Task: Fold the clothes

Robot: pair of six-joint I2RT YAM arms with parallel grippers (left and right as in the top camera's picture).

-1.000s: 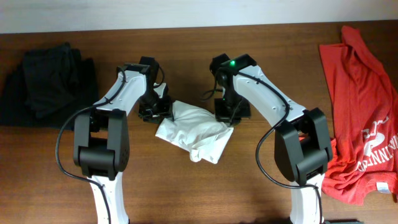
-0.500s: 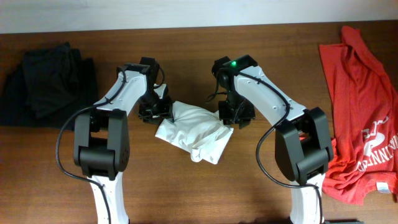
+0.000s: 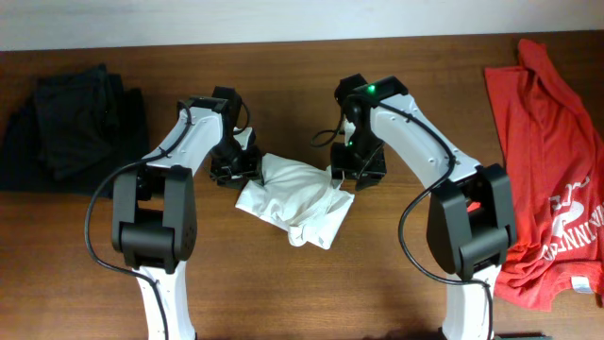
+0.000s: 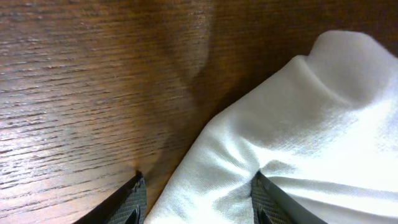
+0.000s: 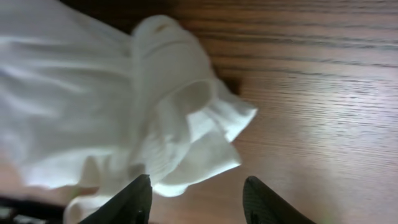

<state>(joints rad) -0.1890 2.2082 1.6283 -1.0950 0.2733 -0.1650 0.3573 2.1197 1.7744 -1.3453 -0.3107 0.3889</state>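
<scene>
White T-shirt [image 3: 293, 198]: crumpled in a heap at the middle of the wooden table [image 3: 283, 293], between the two arms.
Left gripper [image 3: 234, 168]: at the heap's upper left edge; the left wrist view shows its fingers spread wide with white cloth lying between them, not pinched.
Right gripper [image 3: 356, 173]: at the heap's upper right edge, fingers spread apart over a ruffled hem.
Change from a second ago: the right arm has swung a little to the right; the left arm has not moved.
Red T-shirt [image 3: 547, 161]: spread out at the table's far right, white lettering showing.
Black clothes [image 3: 71, 123]: piled at the far left.
</scene>
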